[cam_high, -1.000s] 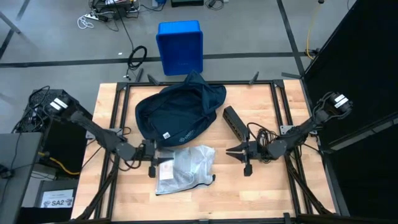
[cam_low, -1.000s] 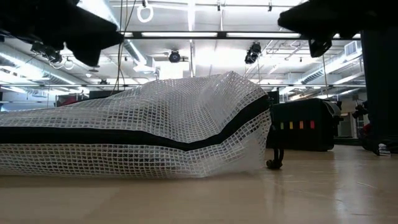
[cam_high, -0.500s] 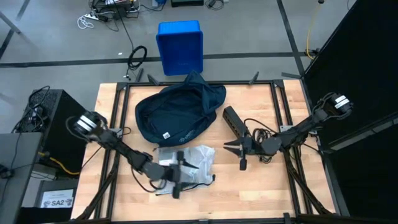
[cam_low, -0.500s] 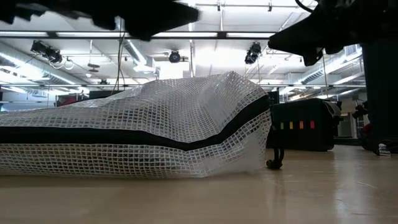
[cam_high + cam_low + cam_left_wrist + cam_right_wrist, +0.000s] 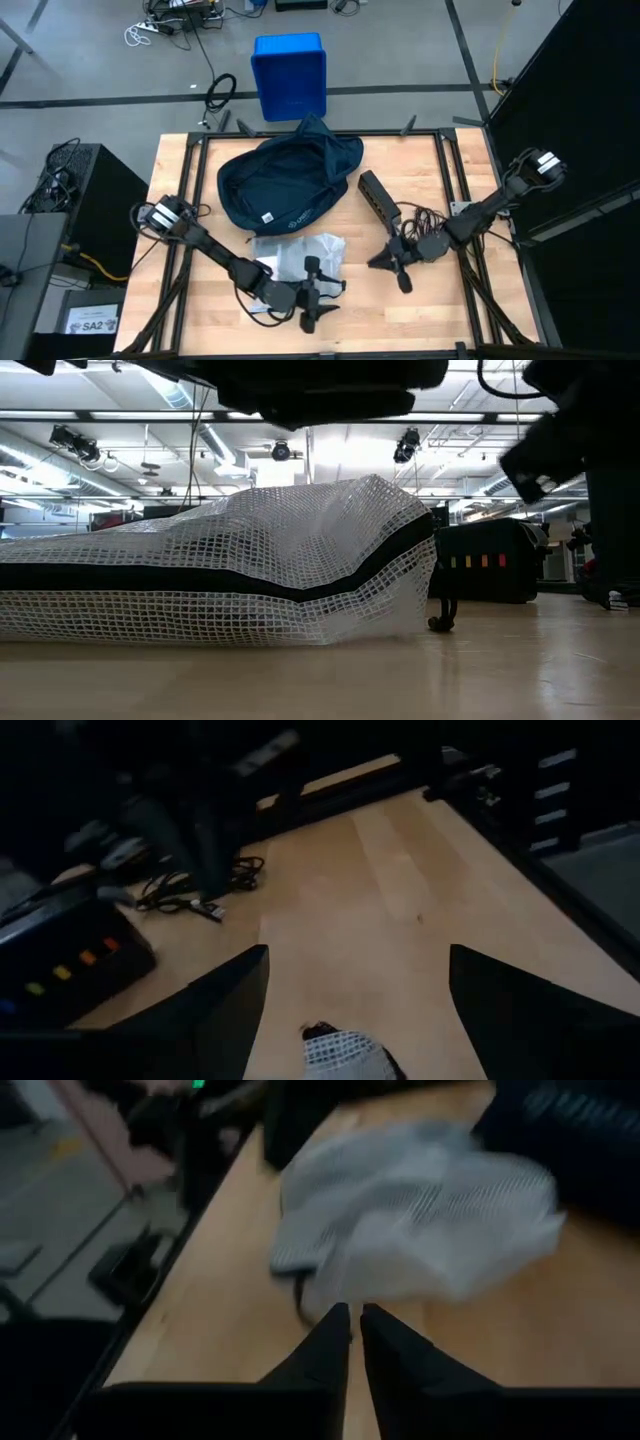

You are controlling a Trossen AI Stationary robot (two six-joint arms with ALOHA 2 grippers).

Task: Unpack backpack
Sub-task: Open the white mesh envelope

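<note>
Left gripper [image 5: 311,300] swings from beside the mesh pouch [image 5: 297,262] to its near edge, fingers wide, nothing held; right gripper [image 5: 385,259] closed empty, backpack [image 5: 285,185] behind both, likely repositioning.

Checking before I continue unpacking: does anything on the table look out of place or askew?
Nothing is spilled or damaged. The mesh pouch lies rumpled, humped in the middle, just in front of the backpack. A tangled cable trails beside the black power strip.
</note>
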